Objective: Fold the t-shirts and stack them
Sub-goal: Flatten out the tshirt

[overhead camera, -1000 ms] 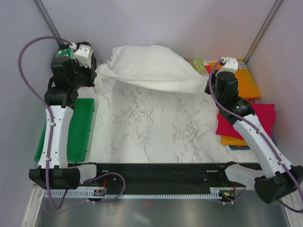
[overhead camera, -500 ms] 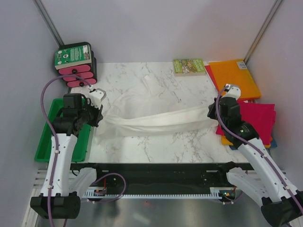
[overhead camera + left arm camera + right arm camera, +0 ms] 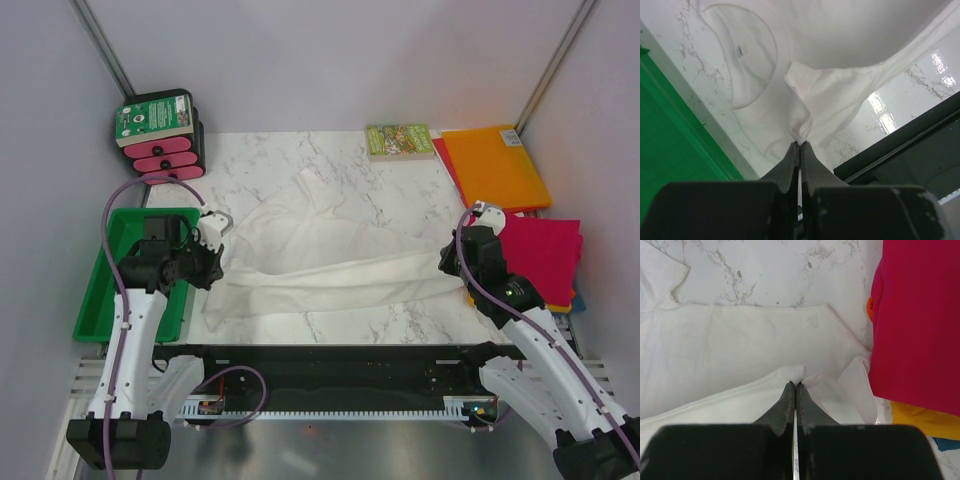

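Observation:
The thin white t-shirt (image 3: 330,255) lies spread on the marble table, its near edge held up in a band. My left gripper (image 3: 212,272) is shut on the shirt's left end (image 3: 801,132), well above the table. My right gripper (image 3: 447,262) is shut on the shirt's right end (image 3: 796,374). The collar (image 3: 752,55) shows in the left wrist view. A magenta shirt (image 3: 545,255) lies folded on an orange one (image 3: 492,296) at the right, with a blue edge (image 3: 579,300) beneath. Another orange shirt (image 3: 495,165) lies at the back right.
A green tray (image 3: 100,300) sits at the left table edge under my left arm. A pink and black box with a green top (image 3: 157,130) stands at the back left. A small green-covered book (image 3: 398,140) lies at the back. A black rail (image 3: 340,360) runs along the near edge.
Both grippers have pulled the white shirt from the back of the table toward the near edge and lowered it. The shirt went from lifted to lying with its far part on the table, its near band still held up.

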You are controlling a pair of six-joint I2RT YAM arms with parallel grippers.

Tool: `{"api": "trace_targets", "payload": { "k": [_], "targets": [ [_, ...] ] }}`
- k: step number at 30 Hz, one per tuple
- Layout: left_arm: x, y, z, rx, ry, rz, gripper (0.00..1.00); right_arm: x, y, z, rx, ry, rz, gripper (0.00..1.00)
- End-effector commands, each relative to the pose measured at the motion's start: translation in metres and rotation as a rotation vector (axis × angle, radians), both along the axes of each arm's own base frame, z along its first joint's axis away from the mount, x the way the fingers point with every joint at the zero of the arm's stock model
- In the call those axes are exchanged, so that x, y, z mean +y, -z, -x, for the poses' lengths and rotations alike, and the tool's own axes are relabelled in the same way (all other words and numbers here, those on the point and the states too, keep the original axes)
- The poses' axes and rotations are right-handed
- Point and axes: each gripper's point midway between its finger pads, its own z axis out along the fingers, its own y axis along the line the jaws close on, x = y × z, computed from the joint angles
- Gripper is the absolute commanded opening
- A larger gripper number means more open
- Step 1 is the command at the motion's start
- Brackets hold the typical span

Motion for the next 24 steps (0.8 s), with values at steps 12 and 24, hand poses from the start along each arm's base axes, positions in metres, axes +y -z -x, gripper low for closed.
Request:
{"api": "trace_targets", "payload": {
  "k": [12, 24],
  "targets": [
    [0.004, 0.027, -0.042, 0.12, 0.059, -0.038, 0.02, 0.011, 0.036, -0.008, 0.13, -0.011, 0.006, 0.0],
    [0.005, 0.03, -0.027, 0.255, 0.142, -0.061, 0.02, 0.011, 0.01, 0.015, 0.099, -0.011, -0.064, 0.0]
  ]
}}
